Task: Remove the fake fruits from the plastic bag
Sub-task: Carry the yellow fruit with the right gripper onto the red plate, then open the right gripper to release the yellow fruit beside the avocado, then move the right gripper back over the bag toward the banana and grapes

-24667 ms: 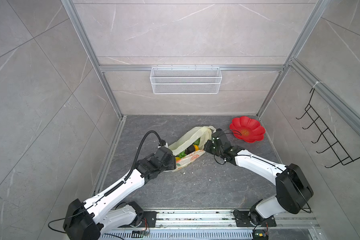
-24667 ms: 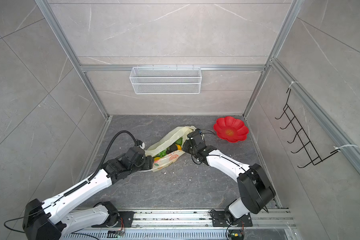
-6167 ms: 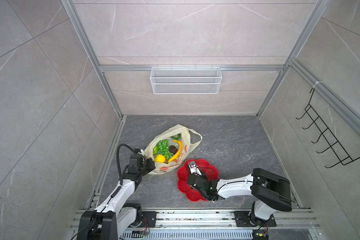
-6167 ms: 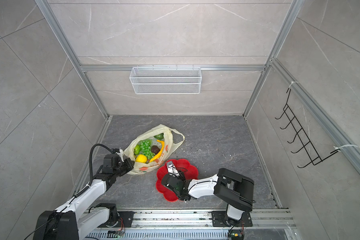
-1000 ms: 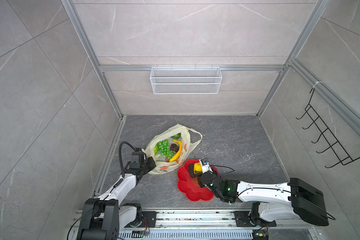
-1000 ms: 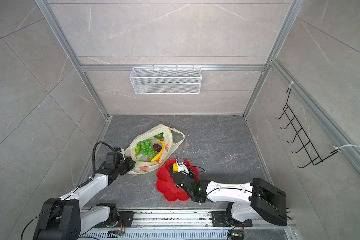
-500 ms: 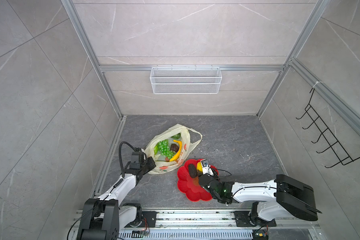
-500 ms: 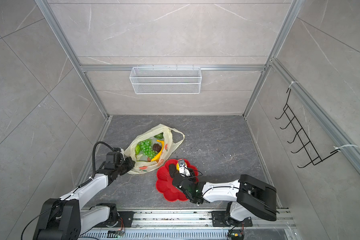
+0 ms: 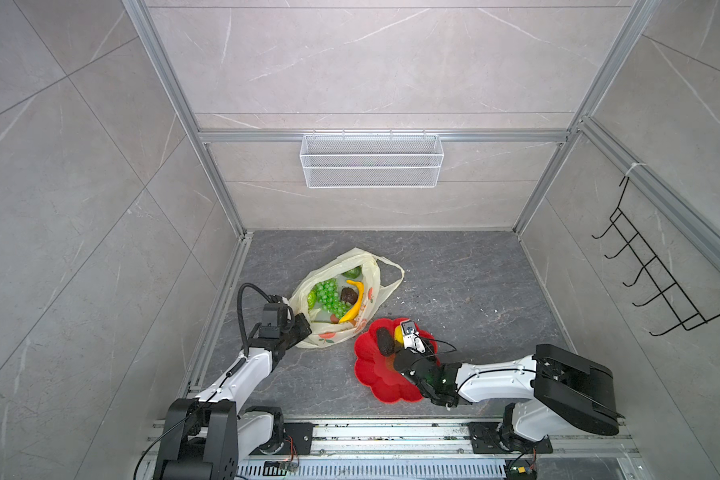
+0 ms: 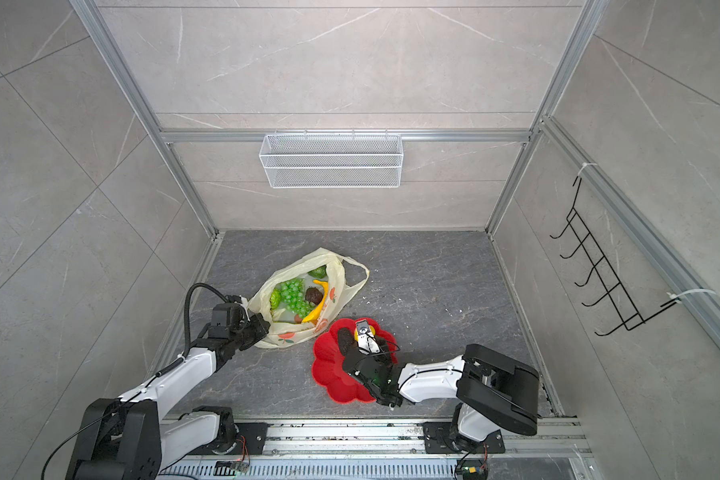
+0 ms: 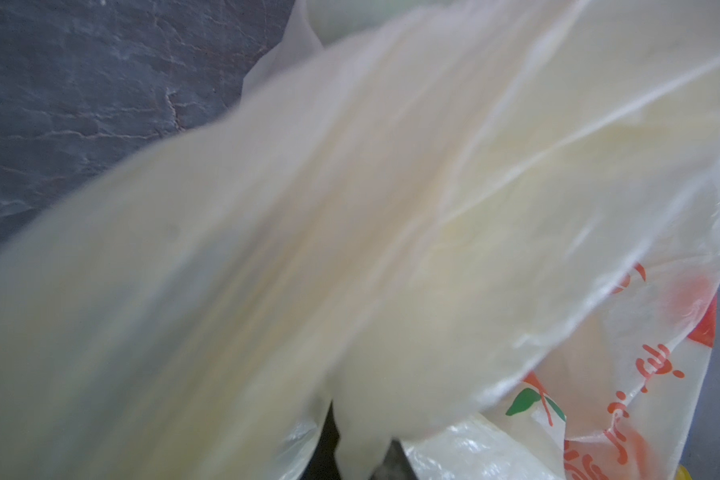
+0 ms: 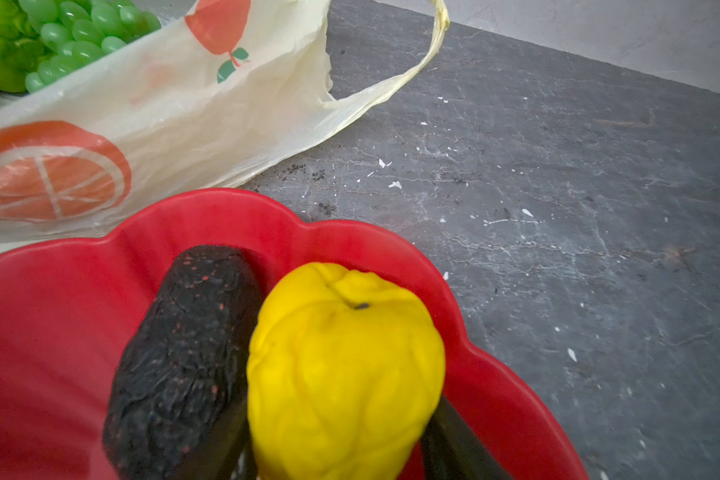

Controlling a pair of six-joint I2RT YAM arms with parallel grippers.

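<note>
My remote view: red flower-shaped plate [image 9: 381, 390] on grey floor [image 9: 474, 282]; wire basket [image 9: 371, 166] hangs beyond the plate, black hooks [image 9: 649, 286] to the plate's right.

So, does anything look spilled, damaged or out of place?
White flecks litter the floor beside the plastic bag, and the lemon looks creased and dented in the right gripper, over the red plate.

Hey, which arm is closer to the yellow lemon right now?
Right. The right arm's jaws sit on either side of the lemon, over the red plate. The left arm is away to the side, its jaws shut on the plastic bag's edge.
</note>
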